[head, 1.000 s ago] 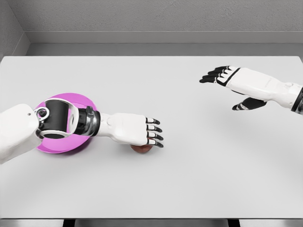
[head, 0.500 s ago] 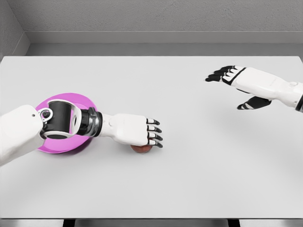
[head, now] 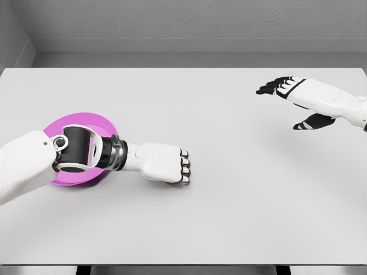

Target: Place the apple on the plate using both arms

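Note:
My left hand (head: pixel 175 171) lies palm down on the white table (head: pixel 229 200), just right of the magenta plate (head: pixel 80 121). Its fingers are curled down around the apple, which is almost wholly hidden beneath the hand; only a sliver of dark red (head: pixel 172 183) shows under the knuckles. My left forearm crosses over the plate and covers its middle. My right hand (head: pixel 278 87) hovers over the far right of the table, fingers spread and holding nothing.
The table's far edge meets a grey wall at the top. Its near edge runs along the bottom of the view.
My left hand's fingers have curled down over the apple, hiding it. My right hand has drifted further right and slightly up.

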